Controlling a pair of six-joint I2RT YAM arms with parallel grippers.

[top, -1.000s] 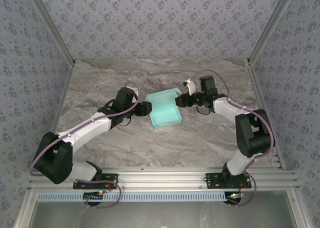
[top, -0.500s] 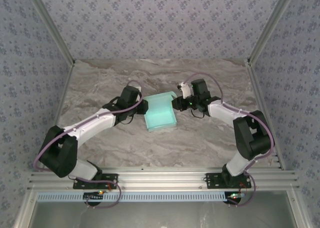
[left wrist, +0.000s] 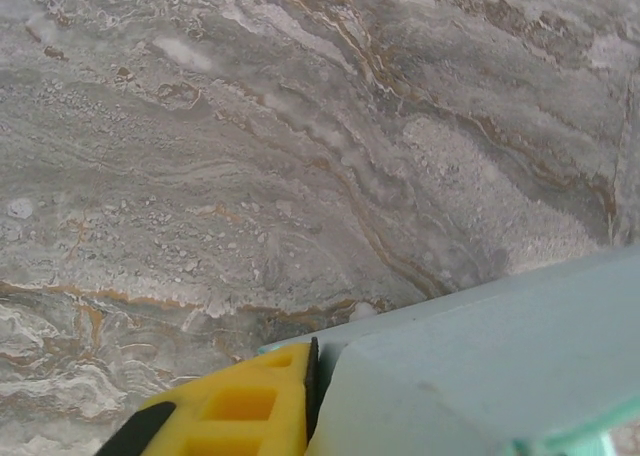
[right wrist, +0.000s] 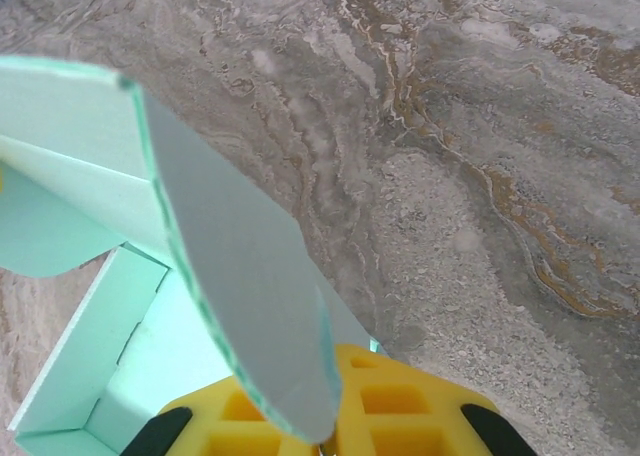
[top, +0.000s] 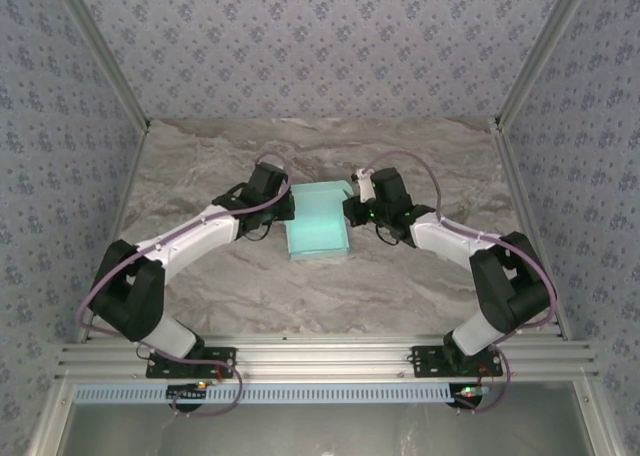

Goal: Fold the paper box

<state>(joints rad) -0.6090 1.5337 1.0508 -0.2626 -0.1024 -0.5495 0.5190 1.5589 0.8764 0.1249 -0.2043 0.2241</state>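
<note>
Paper box (top: 318,231) sits near the middle of the bench (top: 200,156), between the two arms and about midway between the left and right edges. From the top camera it reads as a shallow mint-green tray, open side up, with low walls raised along its sides and its near edge turned toward the arm bases. A flap stands up at its far right corner.

The left gripper (top: 288,208) is at the far left corner of the paper box. In the left wrist view one yellow finger pad (left wrist: 240,411) lies flat against the pale card wall (left wrist: 480,366), with only a thin dark seam between them. The card hides the other finger, so the jaws look clamped on that wall.

The right gripper (top: 350,208) is at the far right corner, on the raised flap. In the right wrist view the flap (right wrist: 240,276) runs down in a grey-faced strip with a green edge and ends between the two yellow pads (right wrist: 390,406), which are closed tight on it (right wrist: 325,441). To the left of the flap, the tray's mint interior and a folded side wall are visible.

Both arms reach inward from their bases toward the box.
</note>
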